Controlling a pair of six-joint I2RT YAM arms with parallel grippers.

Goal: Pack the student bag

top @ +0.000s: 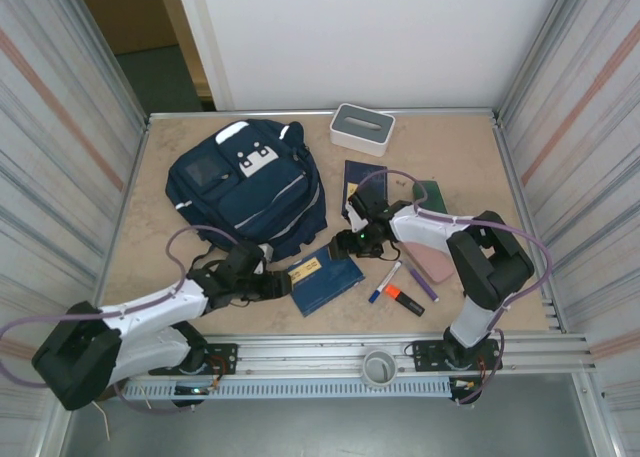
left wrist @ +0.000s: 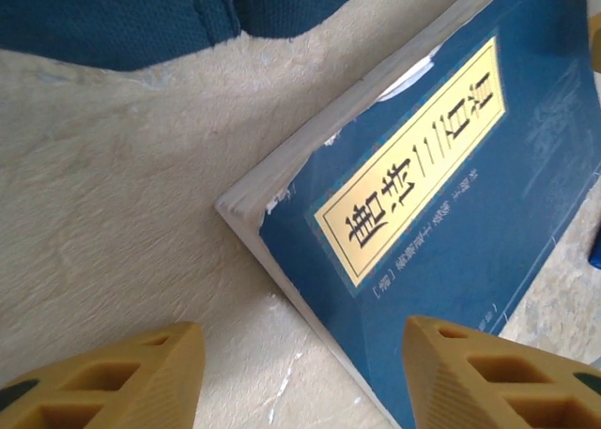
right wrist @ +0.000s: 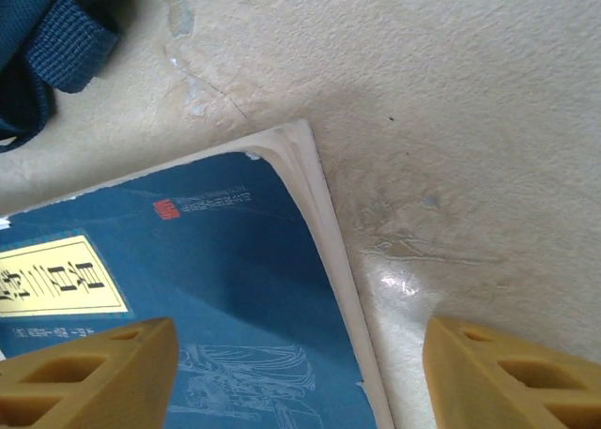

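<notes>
On the table (top: 470,157), far left, lies the student bag (top: 245,192), front pocket up. Its opening is hard to make out, and the right wrist view cuts it off to a strap. The blue book (top: 325,275) lies just beside it. The left gripper (left wrist: 300,377) and right gripper (right wrist: 300,363) each straddle a book corner — jaws parted, holding nothing.

Navy student bag (top: 245,187) on the table's (top: 460,167) left, blue book (top: 325,277) just beside it, white box (top: 362,129) farther back.
</notes>
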